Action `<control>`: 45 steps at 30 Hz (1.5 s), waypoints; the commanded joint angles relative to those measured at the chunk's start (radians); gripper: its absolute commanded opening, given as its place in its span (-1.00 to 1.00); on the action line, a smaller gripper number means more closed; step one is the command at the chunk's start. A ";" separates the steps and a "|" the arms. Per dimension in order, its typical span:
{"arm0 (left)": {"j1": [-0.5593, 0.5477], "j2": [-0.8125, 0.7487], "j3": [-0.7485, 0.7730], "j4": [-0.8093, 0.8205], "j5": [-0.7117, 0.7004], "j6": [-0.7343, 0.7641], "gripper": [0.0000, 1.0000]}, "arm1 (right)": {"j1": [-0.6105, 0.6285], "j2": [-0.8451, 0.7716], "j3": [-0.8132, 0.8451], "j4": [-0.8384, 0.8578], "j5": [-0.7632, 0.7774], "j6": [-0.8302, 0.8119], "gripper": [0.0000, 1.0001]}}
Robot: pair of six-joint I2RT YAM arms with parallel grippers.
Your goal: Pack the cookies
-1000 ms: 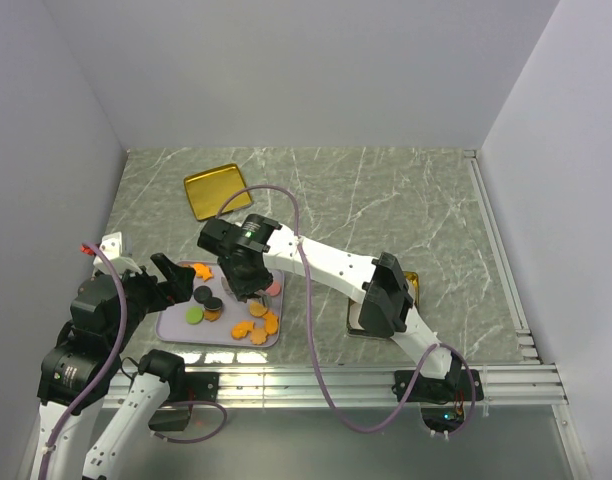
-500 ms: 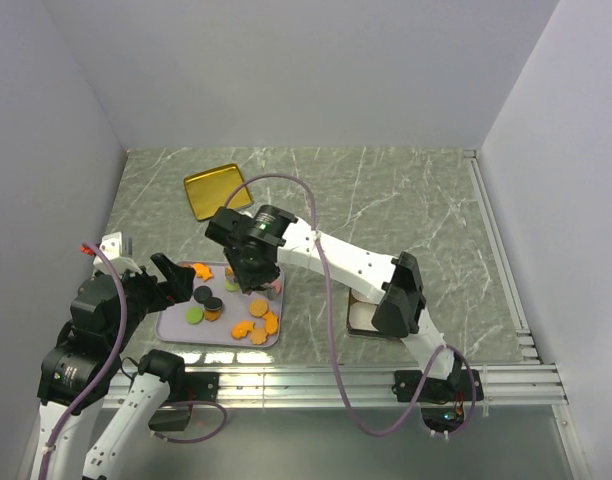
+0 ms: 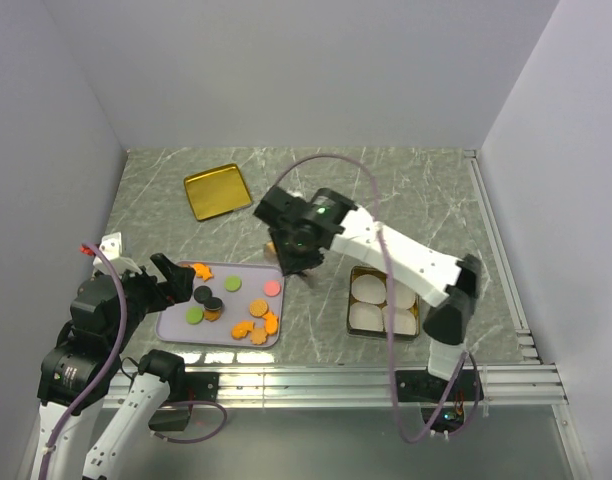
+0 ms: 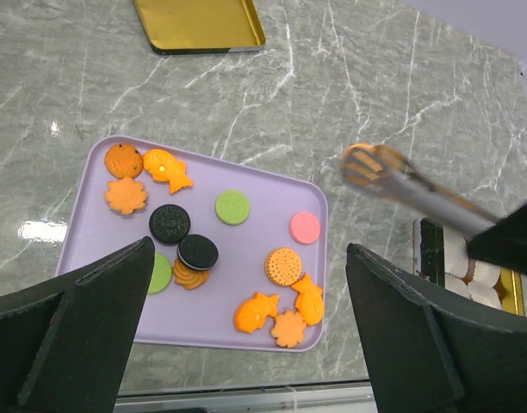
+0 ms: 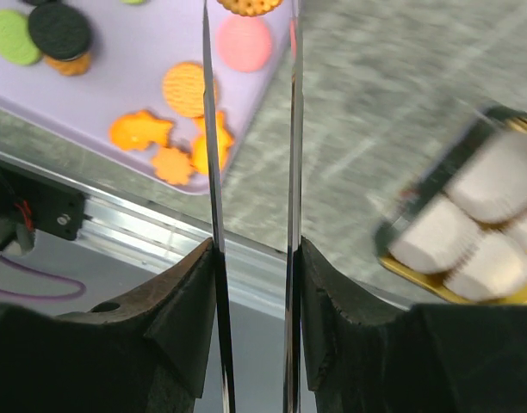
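Several cookies (image 4: 285,267), orange, black, green and pink, lie on a purple tray (image 4: 246,185), seen also in the top view as cookies (image 3: 254,326) on the tray (image 3: 176,326). My right gripper (image 5: 252,249) is shut on metal tongs (image 5: 292,129), and the tongs' tips pinch an orange round cookie (image 4: 371,167). That cookie hangs over the marble between the tray and the gold tin (image 3: 354,303). In the top view the right gripper (image 3: 298,248) is just right of the tray's far corner. My left gripper (image 4: 249,249) is open above the tray's left end, holding nothing.
The gold tin holds white paper cups (image 3: 369,288), blurred in the right wrist view as cups (image 5: 496,181). A gold lid (image 3: 214,190) lies at the back left. An aluminium rail (image 3: 326,385) runs along the near edge. Grey walls close in the left, back and right.
My right arm has swung right from over the tray to the gap beside the tin, carrying the tongs and an orange cookie. The left arm has stayed put.
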 commanded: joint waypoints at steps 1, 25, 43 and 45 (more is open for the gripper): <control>0.006 -0.014 0.003 0.035 0.016 0.017 0.99 | -0.043 -0.143 -0.079 0.010 0.055 0.027 -0.17; 0.004 -0.026 -0.002 0.049 0.059 0.037 0.99 | -0.287 -0.721 -0.760 0.061 0.042 0.081 -0.18; 0.003 -0.021 0.000 0.043 0.049 0.031 0.99 | -0.300 -0.726 -0.900 0.128 0.008 0.090 -0.20; 0.004 -0.021 -0.002 0.045 0.052 0.030 0.99 | -0.300 -0.729 -0.910 0.128 0.005 0.095 -0.19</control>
